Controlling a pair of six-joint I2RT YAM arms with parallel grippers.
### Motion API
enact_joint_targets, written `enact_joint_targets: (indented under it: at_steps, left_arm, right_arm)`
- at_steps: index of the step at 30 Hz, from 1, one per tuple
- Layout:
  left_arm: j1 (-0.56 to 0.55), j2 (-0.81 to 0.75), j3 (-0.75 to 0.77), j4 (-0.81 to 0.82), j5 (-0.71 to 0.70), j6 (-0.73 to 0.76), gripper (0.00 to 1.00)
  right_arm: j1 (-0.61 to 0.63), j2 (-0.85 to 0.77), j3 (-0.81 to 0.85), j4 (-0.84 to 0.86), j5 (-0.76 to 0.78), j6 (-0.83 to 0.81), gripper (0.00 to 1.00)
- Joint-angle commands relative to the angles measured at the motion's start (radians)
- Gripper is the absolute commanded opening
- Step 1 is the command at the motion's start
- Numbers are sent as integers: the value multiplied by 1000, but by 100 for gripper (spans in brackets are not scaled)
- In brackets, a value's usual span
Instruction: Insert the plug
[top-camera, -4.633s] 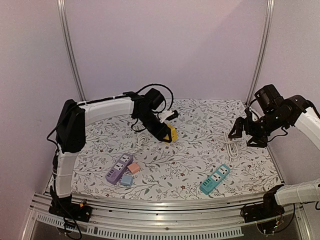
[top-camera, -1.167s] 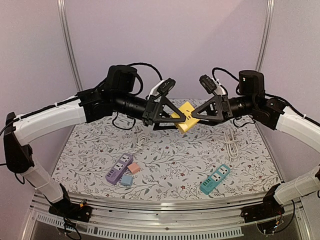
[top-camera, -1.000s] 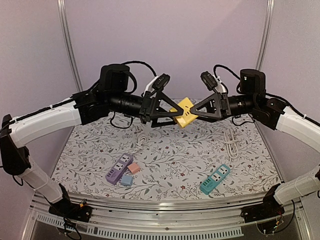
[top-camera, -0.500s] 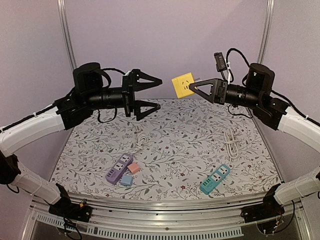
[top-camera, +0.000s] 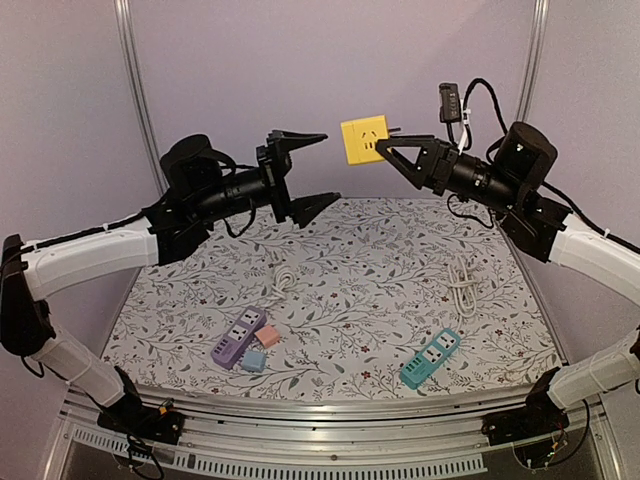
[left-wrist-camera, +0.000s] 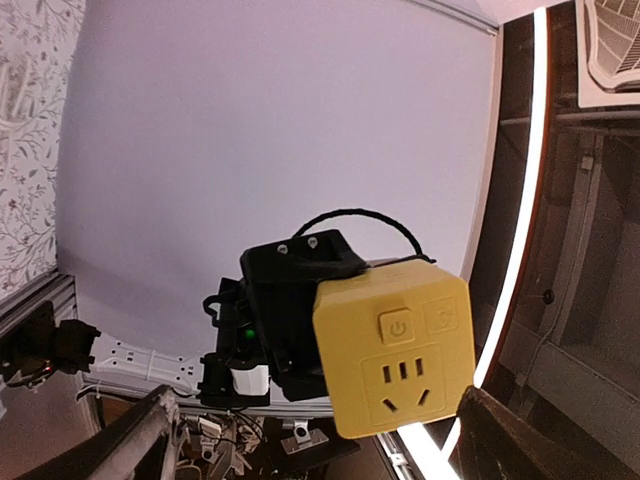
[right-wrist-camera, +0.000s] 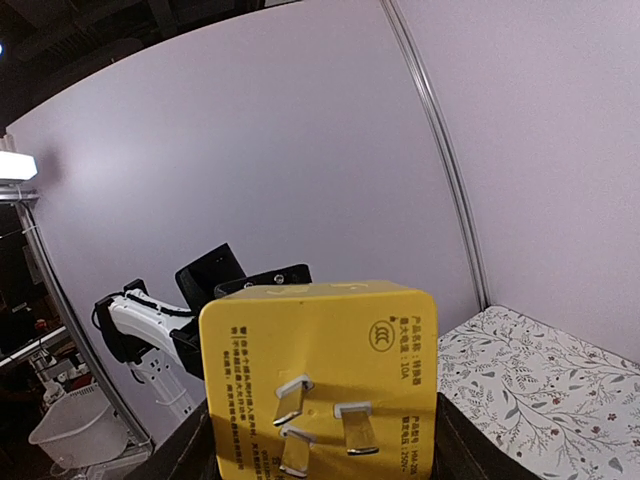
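Your right gripper (top-camera: 384, 146) is closed about halfway onto the yellow plug (top-camera: 364, 139), pinching two opposite sides and holding it high above the table (top-camera: 360, 300). The left gripper (top-camera: 331, 166) faces it with its jaws spread wide and nothing in them, a clear gap away from the plug. The teal power strip (top-camera: 430, 358) and purple power strip (top-camera: 238, 336) lie well below, towards the near edge. There is plenty of free air between the arms. The back wall and its upright posts are close behind, and a white cord (top-camera: 463, 283) lies on the right side of the cloth.

From the left wrist, the plug (left-wrist-camera: 395, 360) shows its socket face and button, framed by your own open fingers (left-wrist-camera: 135, 440). It looks like a hard, light plastic cube with smooth sides, so it will likely keep its shape but could twist in a loose pinch. Take it on flat opposite faces, clear of the button.

From the right wrist, the prongs (right-wrist-camera: 340, 420) point back at the camera, so they face your own wrist. You would probably need a handover to free that face. Keep the fingers off the prongs.
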Motion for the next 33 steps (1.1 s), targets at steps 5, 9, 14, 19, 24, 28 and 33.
enact_joint_targets:
  at_steps: [5, 9, 14, 19, 24, 28, 33]
  left_arm:
    - [7, 79, 101, 222, 31, -108, 93]
    - [7, 95, 110, 255, 45, -136, 89]
    - [6, 112, 119, 270, 71, -164, 85]
    - [7, 131, 145, 274, 113, -191, 80]
    - [-1, 150, 186, 264, 165, -197, 76]
    - [-11, 154, 202, 249, 203, -205, 73]
    - [-26, 151, 212, 234, 244, -203, 71]
  right_arm:
    - [40, 30, 4, 81, -18, -13, 15]
    - [44, 43, 13, 80, -36, -17, 14]
    - [49, 52, 16, 75, -53, -37, 12]
    - [53, 63, 24, 71, -84, -56, 11]
    - [55, 76, 31, 64, -113, -77, 10]
    - [55, 87, 34, 65, -144, -81, 9]
    - [55, 93, 26, 70, -158, -103, 8]
